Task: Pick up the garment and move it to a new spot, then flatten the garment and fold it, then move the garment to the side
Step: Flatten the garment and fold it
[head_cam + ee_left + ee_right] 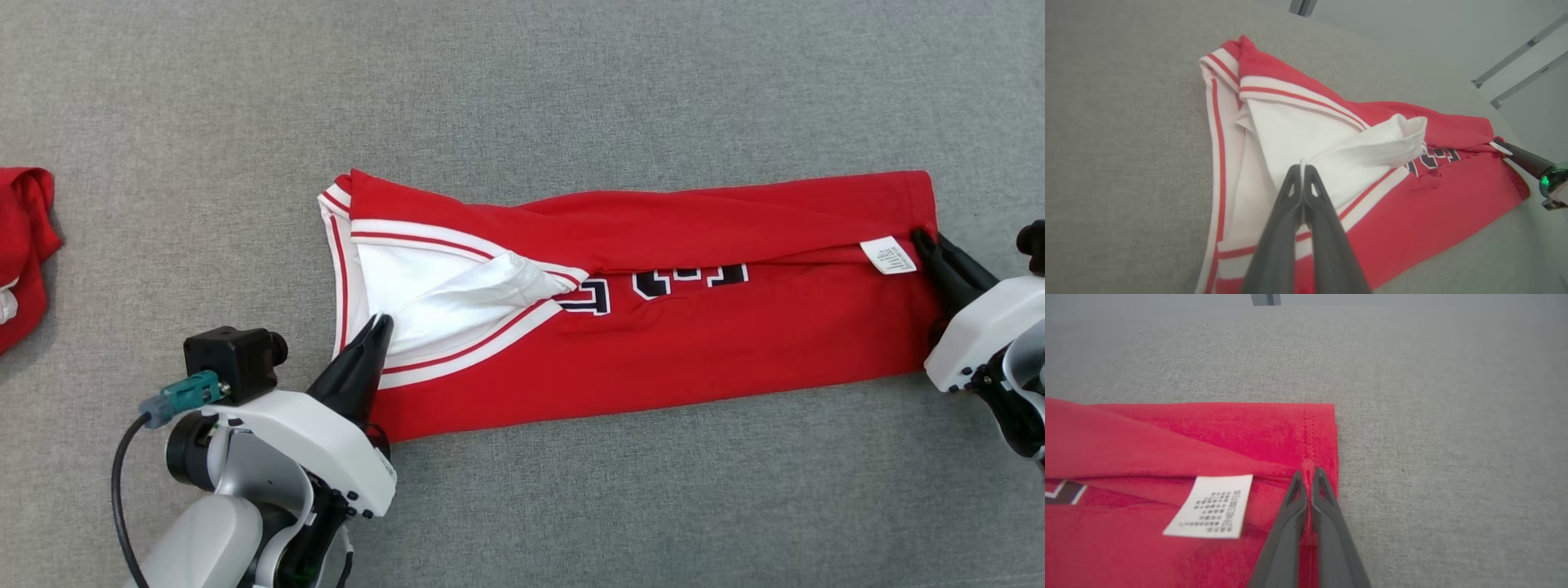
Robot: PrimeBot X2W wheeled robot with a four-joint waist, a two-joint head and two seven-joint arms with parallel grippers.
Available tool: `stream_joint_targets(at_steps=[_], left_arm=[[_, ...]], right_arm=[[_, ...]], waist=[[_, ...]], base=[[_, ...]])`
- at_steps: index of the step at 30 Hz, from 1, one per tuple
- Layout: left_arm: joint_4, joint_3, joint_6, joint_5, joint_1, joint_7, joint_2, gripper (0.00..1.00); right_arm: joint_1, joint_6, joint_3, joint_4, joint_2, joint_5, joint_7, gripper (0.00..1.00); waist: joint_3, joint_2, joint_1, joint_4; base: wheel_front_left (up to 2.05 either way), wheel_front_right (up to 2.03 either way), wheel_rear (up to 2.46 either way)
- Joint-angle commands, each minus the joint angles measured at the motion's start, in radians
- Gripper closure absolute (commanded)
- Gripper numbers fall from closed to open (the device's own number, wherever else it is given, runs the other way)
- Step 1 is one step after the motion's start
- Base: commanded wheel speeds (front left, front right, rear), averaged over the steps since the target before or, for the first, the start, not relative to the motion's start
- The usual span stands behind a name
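The garment [694, 327] is a red jersey with white and red trim and dark lettering, lying as a long folded band across the grey surface. My left gripper [380, 323] is shut on a pinch of its white inner fabric [1331, 151] at the band's left end, with the cloth drawn up between the fingertips [1303, 168]. At the right end my right gripper [924, 238] is shut on the red hem [1310, 428], just right of a white care label [1212, 506]. A fold of red cloth lies over the upper half of the band.
Another red garment [23, 245] lies at the left edge of the head view. Grey fabric surface [571, 506] surrounds the jersey on all sides. Pale metal frame bars [1519, 61] stand beyond the surface's far edge in the left wrist view.
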Motion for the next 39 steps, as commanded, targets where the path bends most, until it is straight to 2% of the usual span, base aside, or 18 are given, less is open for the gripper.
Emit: stream_joint_targets(at_steps=[1, 2, 4, 5, 6, 8, 12, 18, 29, 39], left_arm=[[0.012, 0.003, -0.007, -0.01, 0.001, -0.005, -0.005, 1.0], [0.025, -0.001, -0.008, -0.009, -0.001, -0.005, -0.007, 1.0], [0.046, -0.001, -0.008, -0.011, -0.009, -0.012, -0.017, 1.0], [0.057, -0.002, -0.007, -0.011, -0.014, -0.013, -0.02, 1.0], [0.069, -0.005, -0.005, -0.005, -0.017, -0.014, -0.021, 0.69], [0.086, -0.004, -0.001, -0.008, -0.018, -0.02, -0.028, 0.0], [0.112, 0.013, 0.01, 0.005, -0.015, -0.062, -0.036, 0.0], [0.144, 0.045, 0.012, 0.015, 0.004, -0.168, -0.066, 0.0], [0.249, 0.074, -0.007, 0.063, 0.021, -0.371, -0.112, 0.0], [0.309, 0.106, -0.049, 0.138, 0.072, -0.428, -0.142, 0.0]], right_arm=[[0.011, 0.0, 0.001, 0.012, 0.006, -0.006, -0.008, 1.0], [0.01, 0.0, 0.002, 0.02, 0.014, -0.006, -0.007, 0.87], [0.01, 0.0, 0.005, 0.034, 0.024, -0.007, -0.009, 0.51], [0.009, 0.0, 0.004, 0.04, 0.028, -0.007, -0.01, 0.02], [0.008, 0.0, 0.001, 0.046, 0.033, -0.006, -0.011, 0.0], [0.001, 0.0, -0.014, 0.053, 0.038, -0.011, -0.014, 0.0], [-0.005, 0.0, -0.085, 0.029, 0.045, -0.054, -0.015, 0.0], [0.062, 0.0, -0.232, -0.058, 0.082, -0.194, -0.014, 0.0], [0.267, 0.0, -0.427, -0.212, 0.223, -0.425, -0.014, 0.0], [0.435, 0.0, -0.576, -0.338, 0.319, -0.581, -0.014, 0.0]], waist=[[0.001, 0.0, 0.0, 0.0], [0.001, 0.0, 0.0, 0.001], [0.0, 0.0, 0.0, 0.002], [-0.002, 0.0, 0.0, 0.003], [-0.005, 0.0, 0.0, 0.003], [-0.015, 0.0, 0.0, 0.004], [-0.041, 0.0, 0.0, -0.001], [-0.095, 0.0, 0.0, -0.014], [-0.205, 0.0, 0.0, -0.036], [-0.275, 0.0, 0.0, -0.035]], base=[[0.0, 0.0, 0.0], [0.0, 0.0, 0.0], [0.0, 0.0, 0.0], [0.0, 0.0, 0.0], [0.0, 0.0, 0.0], [0.0, 0.0, 0.0], [0.0, 0.0, 0.0], [0.0, 0.0, 0.0], [0.0, 0.0, 0.0], [0.0, 0.0, 0.0]])
